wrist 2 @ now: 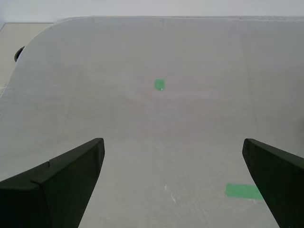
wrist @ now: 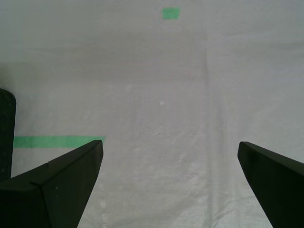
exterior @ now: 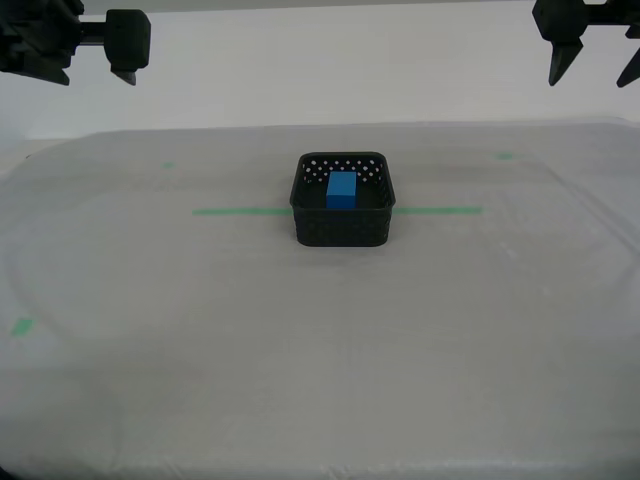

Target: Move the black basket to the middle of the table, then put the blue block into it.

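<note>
Exterior view: the black basket (exterior: 342, 203) sits about mid-table, astride the long green tape line (exterior: 240, 211), which shows on both sides of it. The blue block (exterior: 342, 189) stands inside it, against the far perforated wall, wholly below the rim. The table (exterior: 200, 350) is otherwise bare cloth with small green tape bits (exterior: 21, 326). Two arms hang high at the top corners, well apart from the basket; neither touches anything. Which arm is which cannot be settled from this view alone.

Second wrist view: my second gripper (wrist 2: 173, 183) has its jaws spread wide, nothing between them, only cloth below. A small green tape square (wrist 2: 159, 84) lies ahead, another tape piece (wrist 2: 243, 191) near one finger. No basket or block in sight here.

First wrist view: my first gripper (wrist: 170, 183) is likewise released, jaws wide and empty. A dark perforated edge at the frame border (wrist: 5, 133) looks like the basket's wall (only a sliver, so this is a guess), with an end of the green line (wrist: 57, 141) running up to it.

Judgement: both steps appear done — basket centred, block inside. What is left is to keep both arms raised and clear of the basket; any further move should avoid sweeping low across the middle and nudging it off the line.
</note>
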{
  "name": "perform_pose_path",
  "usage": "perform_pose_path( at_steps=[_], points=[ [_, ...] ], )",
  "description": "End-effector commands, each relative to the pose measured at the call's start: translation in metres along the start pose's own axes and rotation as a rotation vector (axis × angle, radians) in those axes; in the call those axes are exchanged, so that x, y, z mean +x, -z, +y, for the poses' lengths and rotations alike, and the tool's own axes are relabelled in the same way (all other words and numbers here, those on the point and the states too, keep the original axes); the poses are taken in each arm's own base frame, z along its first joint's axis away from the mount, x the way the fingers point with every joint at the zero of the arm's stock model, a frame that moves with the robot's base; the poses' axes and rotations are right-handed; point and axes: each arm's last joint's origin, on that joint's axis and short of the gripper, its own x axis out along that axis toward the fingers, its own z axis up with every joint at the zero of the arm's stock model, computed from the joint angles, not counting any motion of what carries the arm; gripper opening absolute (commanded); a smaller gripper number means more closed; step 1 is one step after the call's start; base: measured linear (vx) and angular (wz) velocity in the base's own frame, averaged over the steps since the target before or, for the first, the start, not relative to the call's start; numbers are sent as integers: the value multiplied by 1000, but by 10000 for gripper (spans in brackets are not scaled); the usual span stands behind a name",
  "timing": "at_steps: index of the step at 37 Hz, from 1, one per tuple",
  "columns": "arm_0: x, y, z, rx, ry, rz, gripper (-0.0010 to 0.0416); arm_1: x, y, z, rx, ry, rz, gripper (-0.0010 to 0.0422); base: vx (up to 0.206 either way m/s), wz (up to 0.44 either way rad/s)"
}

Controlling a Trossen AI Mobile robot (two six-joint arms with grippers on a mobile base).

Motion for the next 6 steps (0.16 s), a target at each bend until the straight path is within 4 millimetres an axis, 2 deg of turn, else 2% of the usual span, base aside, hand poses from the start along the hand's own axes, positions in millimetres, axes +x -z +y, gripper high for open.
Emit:
perform_pose_path(
  at_steps=[1, 6],
  points=[
    [0, 0, 0, 0, 0, -2, 398, 0, -1, 0, -2, -1, -4, 400, 0, 0],
    [0, 0, 0, 0, 0, -1, 398, 0, -1, 0, -2, -1, -4, 400, 0, 0]
  ],
)
